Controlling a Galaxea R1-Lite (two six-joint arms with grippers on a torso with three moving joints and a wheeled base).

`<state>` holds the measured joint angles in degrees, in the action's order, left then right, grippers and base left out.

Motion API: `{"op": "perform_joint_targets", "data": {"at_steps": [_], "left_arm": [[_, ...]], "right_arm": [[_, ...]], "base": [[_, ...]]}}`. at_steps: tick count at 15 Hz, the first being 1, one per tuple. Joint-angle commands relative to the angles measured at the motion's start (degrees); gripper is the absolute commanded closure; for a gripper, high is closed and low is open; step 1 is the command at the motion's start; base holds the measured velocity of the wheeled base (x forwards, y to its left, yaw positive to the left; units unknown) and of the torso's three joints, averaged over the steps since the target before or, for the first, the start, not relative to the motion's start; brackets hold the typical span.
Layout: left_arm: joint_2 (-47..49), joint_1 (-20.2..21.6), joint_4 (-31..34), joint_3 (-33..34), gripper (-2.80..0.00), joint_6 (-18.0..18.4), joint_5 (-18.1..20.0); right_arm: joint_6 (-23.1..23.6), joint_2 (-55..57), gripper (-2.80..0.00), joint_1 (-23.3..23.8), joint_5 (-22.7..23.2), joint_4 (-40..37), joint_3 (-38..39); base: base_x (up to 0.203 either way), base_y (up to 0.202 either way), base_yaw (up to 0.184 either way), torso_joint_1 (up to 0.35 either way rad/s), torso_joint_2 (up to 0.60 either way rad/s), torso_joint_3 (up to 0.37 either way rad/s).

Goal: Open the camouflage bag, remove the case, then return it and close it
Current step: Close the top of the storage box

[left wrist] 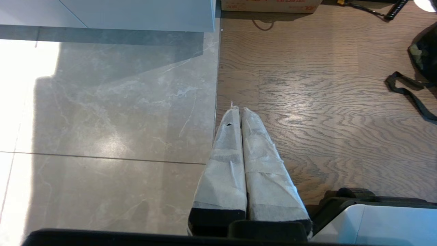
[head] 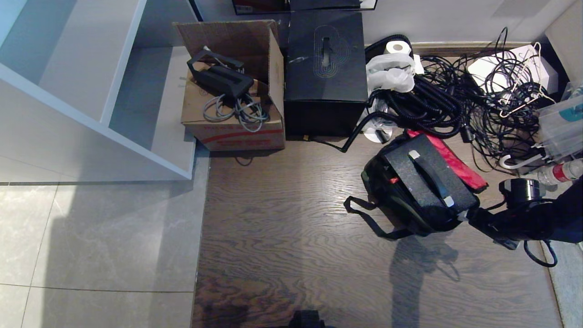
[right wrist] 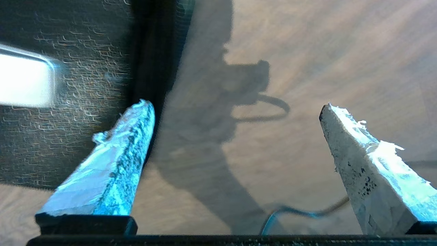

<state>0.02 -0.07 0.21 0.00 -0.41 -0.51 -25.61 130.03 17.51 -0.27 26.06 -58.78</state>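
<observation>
Case (head: 426, 175) seated in the unzipped camouflage bag (head: 387, 191) on the floor, lid folded back for access. Right gripper (right wrist: 235, 136), fingers spread wide and empty, flanks the case's near corner; left gripper (left wrist: 240, 112) parked, fingers pressed together.

The case (head: 428, 175) hides most of the camouflage bag (head: 387, 191).

Left hand (left wrist: 240, 112), fingers pressed together, above the tile-wood floor seam (left wrist: 217, 85).

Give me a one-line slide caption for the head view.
Speckled black hard case sits in the open camouflage bag on the wood floor, with the open right gripper beside its near corner.
</observation>
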Motion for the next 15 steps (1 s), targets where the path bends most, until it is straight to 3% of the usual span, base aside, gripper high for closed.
{"op": "perform_joint_targets", "data": {"at_steps": [1, 15], "left_arm": [[0.0, 0.0, 0.0, 0.0, 0.0, 0.0, 0.0], [0.0, 0.0, 0.0, 0.0, 0.0, 0.0, 0.0]], "right_arm": [[-0.1, 1.9, -2.8, 0.2, 0.0, 0.2, -1.3], [-0.2, 8.4, -2.8, -1.8, 0.0, 5.7, -6.0]], "base": [[0.0, 0.0, 0.0, 0.0, 0.0, 0.0], [0.0, 0.0, 0.0, 0.0, 0.0, 0.0]]}}
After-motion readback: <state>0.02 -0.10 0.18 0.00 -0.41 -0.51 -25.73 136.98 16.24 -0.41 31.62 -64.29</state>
